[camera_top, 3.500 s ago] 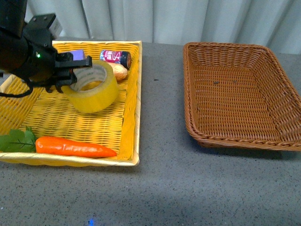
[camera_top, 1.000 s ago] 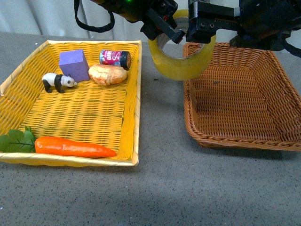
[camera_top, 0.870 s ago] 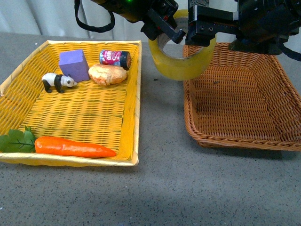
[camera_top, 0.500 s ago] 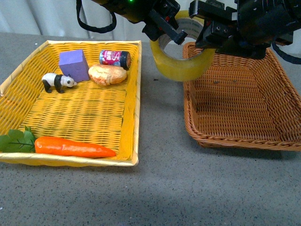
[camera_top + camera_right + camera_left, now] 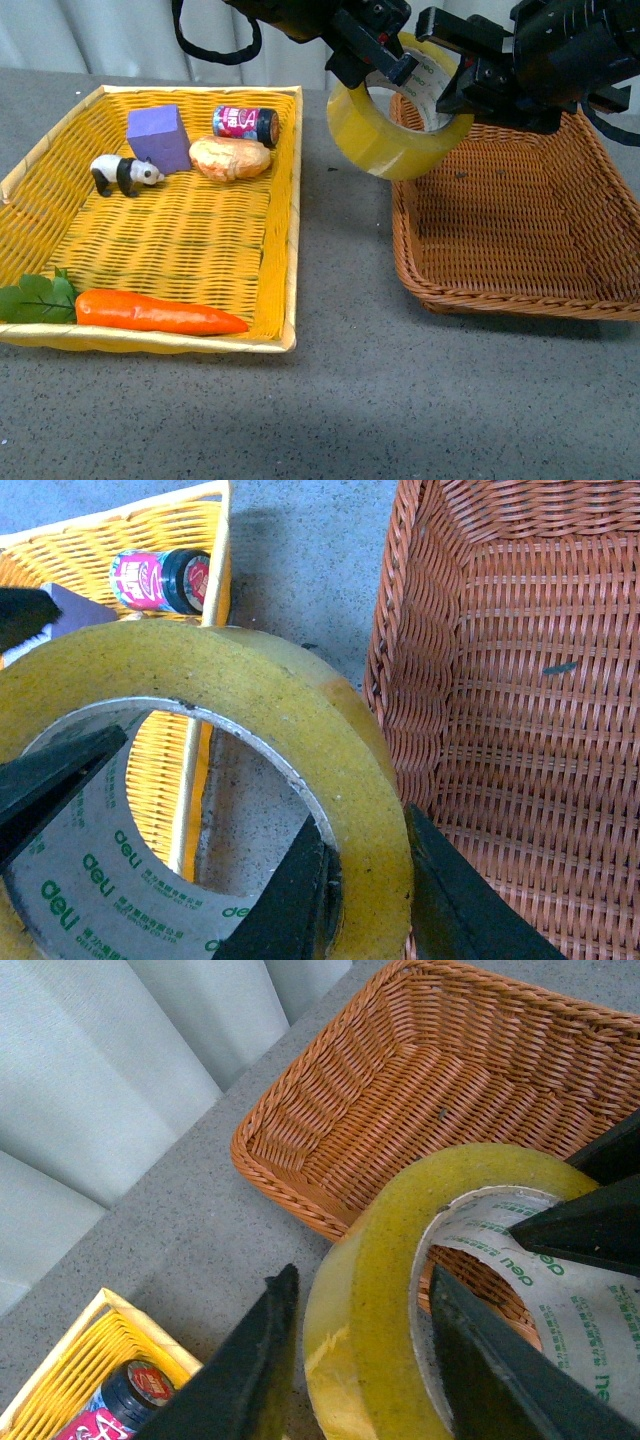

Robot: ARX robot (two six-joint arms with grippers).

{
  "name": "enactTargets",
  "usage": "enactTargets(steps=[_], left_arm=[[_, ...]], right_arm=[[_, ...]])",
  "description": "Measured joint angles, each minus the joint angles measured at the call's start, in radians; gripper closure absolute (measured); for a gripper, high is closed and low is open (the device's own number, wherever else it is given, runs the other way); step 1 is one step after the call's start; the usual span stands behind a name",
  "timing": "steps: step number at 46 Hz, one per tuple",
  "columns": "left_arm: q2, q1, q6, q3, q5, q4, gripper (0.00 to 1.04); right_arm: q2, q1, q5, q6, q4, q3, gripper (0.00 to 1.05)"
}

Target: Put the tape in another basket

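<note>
Front view: on the grey desk (image 5: 340, 400), the brown basket (image 5: 520, 210) stands bare beside the yellow basket (image 5: 160, 240). The tape (image 5: 375, 135) hangs in the air between them, over the strip of desk and against the brown basket's left rim.

Both claws are on the roll. The left claw (image 5: 390, 68) is opening around its wall on one side. The right claw (image 5: 452, 92) is clamped on the opposite side, one finger inside the core and one outside, as both wrist views show.

The step in hand looks like a mid-air handover, with carrying done and placing not yet begun. The next move likely calls for the left claw to finish letting go and draw clear. The right claw would then swing the roll over the rim and lower it onto the wicker floor before releasing. The risk is the roll twisting or slipping when one grip goes, since the right claw holds only a thin section of wall.

The tape is a wide, thick roll of translucent yellow, tilted with its hole facing partly forward. Its white core carries green lettering (image 5: 130, 870), and the outer face is smooth and glossy.
</note>
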Motion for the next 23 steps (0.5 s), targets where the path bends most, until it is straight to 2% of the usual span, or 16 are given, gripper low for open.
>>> enactTargets(steps=[12,14,16,19,23], left_arm=[[-0.001,0.005,0.003,0.0,-0.012,0.002,0.16],[-0.002,0.002,-0.03,-0.001,-0.069,0.008,0.08],[-0.005,-0.002,-0.072,-0.004,-0.126,0.016,0.05],[-0.018,-0.01,-0.145,-0.016,-0.211,0.026,0.07],[-0.041,-0.009,-0.203,-0.04,-0.268,0.042,0.07]], right_arm=[[0.047,-0.035,0.048,-0.015,0.01,0.06,0.89],[0.054,-0.045,0.056,-0.014,0.012,0.07,0.89],[0.058,-0.049,0.064,-0.014,0.016,0.074,0.89],[0.072,-0.054,0.076,-0.014,0.023,0.089,0.89],[0.094,-0.067,0.087,-0.015,0.019,0.11,0.89]])
